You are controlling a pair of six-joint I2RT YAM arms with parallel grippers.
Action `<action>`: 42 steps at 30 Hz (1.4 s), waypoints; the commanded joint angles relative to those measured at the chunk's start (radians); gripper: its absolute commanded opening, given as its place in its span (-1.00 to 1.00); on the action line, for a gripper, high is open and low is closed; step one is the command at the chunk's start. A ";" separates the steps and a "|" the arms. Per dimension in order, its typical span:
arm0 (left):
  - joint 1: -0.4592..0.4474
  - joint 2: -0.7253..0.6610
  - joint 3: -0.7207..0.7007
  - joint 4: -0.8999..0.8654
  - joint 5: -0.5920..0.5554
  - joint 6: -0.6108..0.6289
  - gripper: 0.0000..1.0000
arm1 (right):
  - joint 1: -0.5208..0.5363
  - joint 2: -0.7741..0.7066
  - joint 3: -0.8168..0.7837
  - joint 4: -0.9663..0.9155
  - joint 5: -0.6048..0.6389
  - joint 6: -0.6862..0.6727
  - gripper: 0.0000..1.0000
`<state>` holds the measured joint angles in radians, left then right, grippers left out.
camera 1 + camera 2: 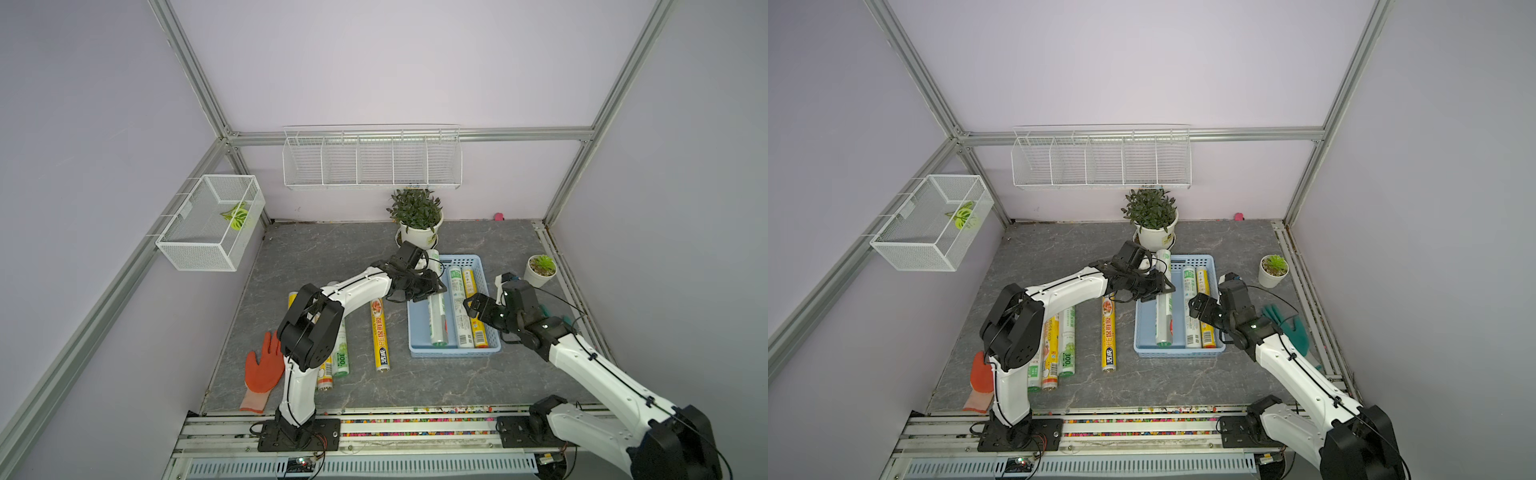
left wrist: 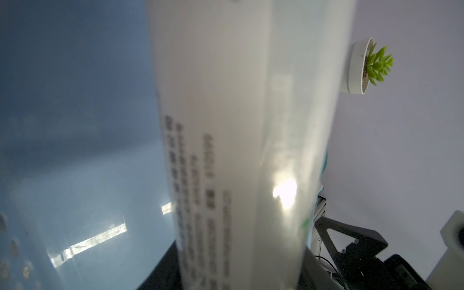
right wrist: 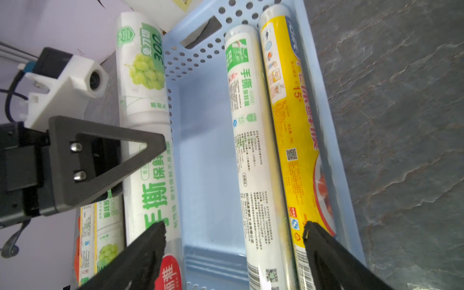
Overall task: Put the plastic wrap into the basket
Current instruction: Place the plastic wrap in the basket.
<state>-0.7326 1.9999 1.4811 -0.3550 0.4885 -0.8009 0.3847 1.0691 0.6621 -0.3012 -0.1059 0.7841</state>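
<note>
Left gripper (image 1: 432,291) clamps white green-labelled plastic wrap roll (image 1: 437,322) mid-length, likely for balance. It's centre frame, slanted over the free left side of light-blue perforated plastic basket (image 1: 453,354), far end past the rim. Right gripper (image 3: 233,233) gapes wide, empty, above two stowed rolls (image 3: 251,150).

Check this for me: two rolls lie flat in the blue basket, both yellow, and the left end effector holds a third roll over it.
One thing is off: the two in the basket are not both yellow. The right wrist view shows a yellow roll beside a white roll with green print. The left end effector does hold a third roll over the basket.
</note>
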 commanded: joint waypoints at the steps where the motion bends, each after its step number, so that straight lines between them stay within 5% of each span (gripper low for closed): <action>1: -0.005 0.026 0.066 0.001 0.024 0.001 -0.57 | -0.004 0.027 0.029 -0.029 -0.046 -0.021 0.83; 16: -0.033 0.176 0.149 -0.031 0.079 0.021 -0.32 | -0.004 0.108 0.068 -0.057 -0.080 -0.051 0.82; 33: -0.043 0.193 0.163 -0.050 0.049 -0.023 0.39 | -0.005 0.086 0.048 -0.099 -0.042 -0.048 0.82; 42: -0.044 0.134 0.154 -0.098 0.018 -0.014 0.34 | -0.004 0.076 0.057 -0.102 -0.042 -0.051 0.82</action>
<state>-0.7708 2.1975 1.6188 -0.4160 0.5262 -0.8261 0.3847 1.1687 0.7101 -0.3923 -0.1581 0.7498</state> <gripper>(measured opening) 0.668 0.910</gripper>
